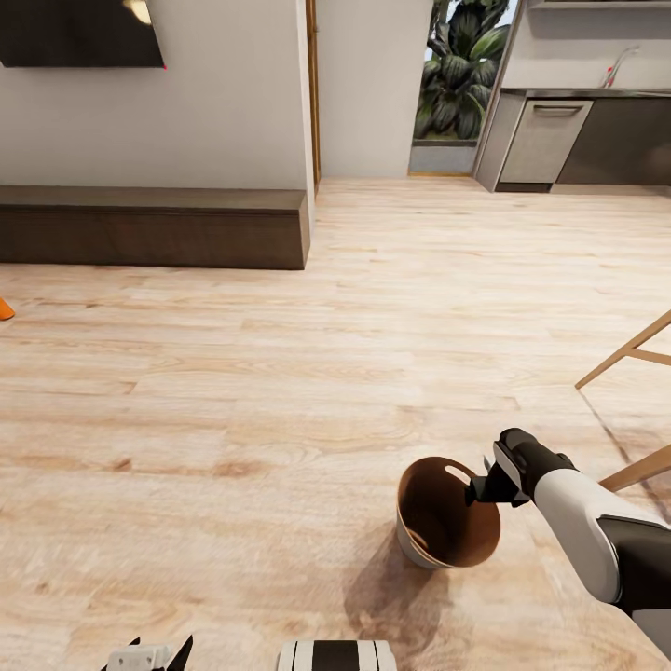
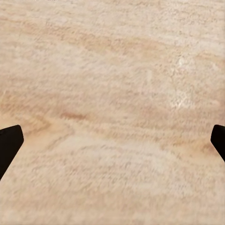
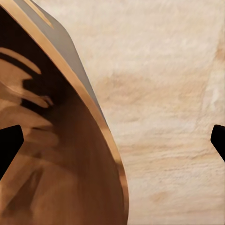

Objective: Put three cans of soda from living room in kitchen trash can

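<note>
The tash can (image 1: 445, 514), grey outside and brown inside, sits low on the plank floor in the head view and looks tilted, casting a shadow down to its left. My right gripper (image 1: 482, 486) is at its rim on the right side. In the right wrist view the rim (image 3: 96, 117) runs between the two widely spread fingertips, so the gripper (image 3: 112, 140) is open astride it. A sliver of an orange can of soda (image 1: 5, 309) shows at the far left edge. My left gripper (image 1: 154, 650) hangs open over bare floor (image 2: 112, 93).
A long low wooden cabinet (image 1: 149, 228) stands against the left wall under a dark screen (image 1: 84, 33). The kitchen's grey cabinets (image 1: 550, 140) and tap (image 1: 620, 65) lie at the far right. Slanted wooden legs (image 1: 629, 354) stand near my right arm.
</note>
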Controlling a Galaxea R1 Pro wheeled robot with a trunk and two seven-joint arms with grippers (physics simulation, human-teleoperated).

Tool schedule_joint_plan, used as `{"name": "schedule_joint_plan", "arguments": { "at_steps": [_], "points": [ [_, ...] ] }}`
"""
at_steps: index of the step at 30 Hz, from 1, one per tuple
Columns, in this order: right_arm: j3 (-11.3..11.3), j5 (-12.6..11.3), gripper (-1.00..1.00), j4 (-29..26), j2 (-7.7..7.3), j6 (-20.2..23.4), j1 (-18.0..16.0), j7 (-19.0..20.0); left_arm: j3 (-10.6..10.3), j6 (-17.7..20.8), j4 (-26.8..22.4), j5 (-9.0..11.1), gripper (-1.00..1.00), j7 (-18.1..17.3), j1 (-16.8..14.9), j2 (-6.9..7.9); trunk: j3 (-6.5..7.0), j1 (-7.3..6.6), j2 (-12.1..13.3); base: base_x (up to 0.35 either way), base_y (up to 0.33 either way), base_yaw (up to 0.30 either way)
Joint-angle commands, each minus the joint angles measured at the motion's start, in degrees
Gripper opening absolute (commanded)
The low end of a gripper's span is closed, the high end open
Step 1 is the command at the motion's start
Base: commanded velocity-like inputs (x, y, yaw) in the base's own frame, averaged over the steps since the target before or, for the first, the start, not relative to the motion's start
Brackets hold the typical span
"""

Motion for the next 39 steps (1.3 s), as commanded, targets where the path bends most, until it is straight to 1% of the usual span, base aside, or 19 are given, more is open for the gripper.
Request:
{"name": "schedule_joint_plan", "arguments": {
  "at_steps": [1, 3, 4, 29, 31, 32, 39],
  "points": [
    [0.0, 0.0, 1.0, 0.0, 0.0, 0.0, 0.0, 0.0, 0.0, 0.0, 0.0, 0.0, 1.0, 0.0, 0.0, 0.01, 0.0, 0.0, 0.0, 0.0, 0.0, 0.0],
    [0.0, 0.0, 1.0, 0.0, 0.0, 0.0, 0.0, 0.0, 0.0, 0.0, 0.0, 0.0, 1.0, 0.0, 0.0, 0.0, 0.0, 0.0, 0.0, 0.0, 0.0, 0.0],
    [0.0, 0.0, -1.0, 0.0, 0.0, 0.0, 0.0, 0.0, 0.0, 0.0, 0.0, 0.0, 1.0, 0.0, 0.0, -0.01, 0.0, 0.0, 0.0, 0.0, 0.0, 0.0],
    [0.0, 0.0, -1.0, 0.0, 0.03, 0.0, 0.0, 0.0, 0.0, 0.1, 0.0, 0.0, 1.0, 0.0, 0.0, 0.0, 0.0, 0.0, 0.0, 0.0, 0.0, 0.0],
    [0.0, 0.0, -1.0, 0.0, 0.02, 0.0, 0.0, 0.0, 0.0, 0.1, 0.0, -0.1, 1.0, 0.0, 0.0, -0.01, 0.44, -0.05, 0.0, 0.0, 0.0, 0.0],
    [0.0, -0.1, -1.0, -0.1, 0.08, -2.0, 0.0, 0.0, 0.0, 5.1, 0.0, -0.2, 1.0, 0.1, -0.8, -0.03, 0.66, -0.08, 0.0, 0.0, 0.0, 0.0],
    [0.0, -0.1, -1.0, -0.1, 0.08, -2.3, 0.0, 0.0, 0.0, 5.3, 0.0, -0.2, 1.0, 0.1, -0.9, -0.03, 2.22, -0.26, 0.1, 0.0, 0.0, 0.0]
  ]
}}
